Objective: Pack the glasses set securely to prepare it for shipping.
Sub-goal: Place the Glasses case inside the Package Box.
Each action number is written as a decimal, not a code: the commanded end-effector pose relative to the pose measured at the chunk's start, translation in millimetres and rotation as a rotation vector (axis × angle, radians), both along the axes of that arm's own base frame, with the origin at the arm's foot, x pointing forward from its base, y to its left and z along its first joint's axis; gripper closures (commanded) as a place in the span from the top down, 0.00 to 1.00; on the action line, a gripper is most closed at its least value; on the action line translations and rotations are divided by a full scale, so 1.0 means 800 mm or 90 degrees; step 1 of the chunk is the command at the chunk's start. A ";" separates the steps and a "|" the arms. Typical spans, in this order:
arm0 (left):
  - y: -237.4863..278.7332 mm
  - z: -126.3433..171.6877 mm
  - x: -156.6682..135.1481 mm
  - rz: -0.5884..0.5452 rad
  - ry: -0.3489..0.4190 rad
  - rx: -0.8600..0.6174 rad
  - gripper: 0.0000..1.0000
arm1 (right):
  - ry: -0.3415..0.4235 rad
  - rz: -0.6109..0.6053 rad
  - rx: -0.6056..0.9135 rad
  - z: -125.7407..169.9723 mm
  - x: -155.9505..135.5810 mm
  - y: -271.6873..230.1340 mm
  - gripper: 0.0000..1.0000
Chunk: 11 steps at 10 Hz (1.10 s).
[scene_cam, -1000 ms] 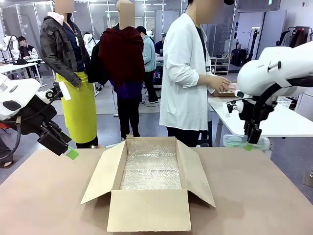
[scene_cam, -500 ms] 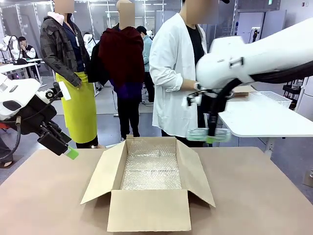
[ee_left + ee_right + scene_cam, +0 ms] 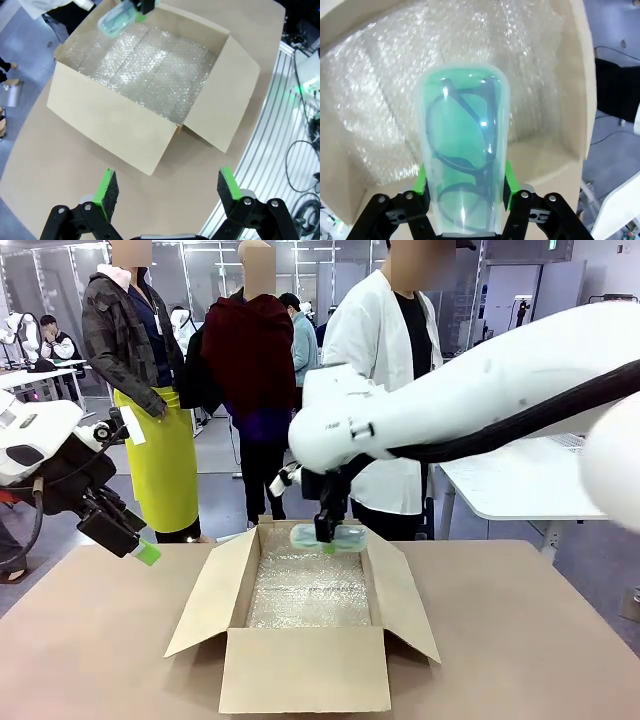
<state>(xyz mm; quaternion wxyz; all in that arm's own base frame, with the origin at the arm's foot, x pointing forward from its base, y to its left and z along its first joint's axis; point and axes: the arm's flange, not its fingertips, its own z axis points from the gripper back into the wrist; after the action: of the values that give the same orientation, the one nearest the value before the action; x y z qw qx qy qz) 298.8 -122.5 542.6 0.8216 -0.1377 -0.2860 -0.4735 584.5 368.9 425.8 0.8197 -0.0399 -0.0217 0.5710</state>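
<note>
1. As it hangs over the far end of the cardboard box (image 3: 300,670), in the middle of the front view, the mint green glasses case (image 3: 328,536) touches no surface. Dark spectacles show through its shell in the right wrist view.
2. The right gripper (image 3: 327,543) has its fingers clamped on the case's two long sides.
3. A second ago the case and gripper were at the right edge of the frame, near the white side table. The arm has since swept leftward to above the bubble wrap (image 3: 310,590).
4. The carry looks nearly done, with lowering and release left. Only the lining is in the box, so the set is still unpacked.
5. At the left of the frame, the left gripper (image 3: 145,552) has not moved, its fingers wide apart and empty.
</note>
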 end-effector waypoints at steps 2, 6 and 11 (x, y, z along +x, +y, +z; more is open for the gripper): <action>0.000 0.000 0.000 -0.005 -0.003 -0.011 1.00 | -0.008 -0.002 0.013 -0.037 0.026 0.034 0.40; 0.000 0.000 0.000 -0.005 -0.003 -0.011 1.00 | 0.015 0.050 0.019 -0.107 0.037 0.033 0.40; 0.000 0.000 0.000 -0.005 -0.003 -0.011 1.00 | 0.032 0.098 0.023 -0.100 0.027 0.028 1.00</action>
<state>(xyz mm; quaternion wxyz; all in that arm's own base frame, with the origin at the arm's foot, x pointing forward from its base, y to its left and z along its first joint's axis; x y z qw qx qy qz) 298.9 -122.5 542.6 0.8216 -0.1376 -0.2860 -0.4735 613.7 398.4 341.4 0.7780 -0.0147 -0.0206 0.6278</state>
